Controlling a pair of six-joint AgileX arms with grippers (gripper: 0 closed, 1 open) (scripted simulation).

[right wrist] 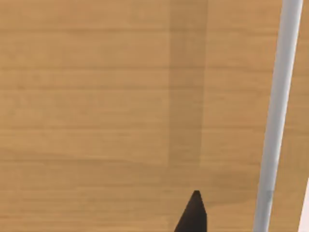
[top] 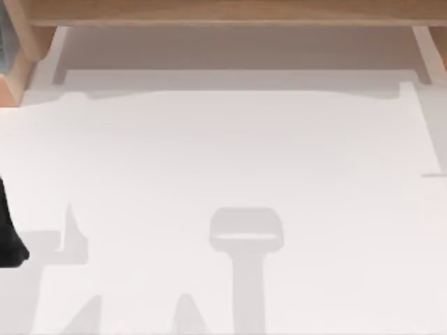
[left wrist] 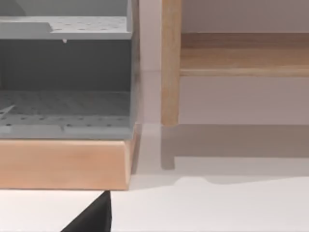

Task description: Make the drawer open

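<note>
Close to the right wrist camera, a dark right gripper [right wrist: 193, 212] fingertip is seen against the wooden drawer front [right wrist: 120, 96], beside its pale bar handle [right wrist: 277, 111]; finger state cannot be told. Approach is judged underway; next, the handle must be straddled and clamped.

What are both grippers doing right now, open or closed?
Left gripper: by the cabinet's corner, cannot be told.
Right gripper: facing a wood panel, cannot be told.
</note>
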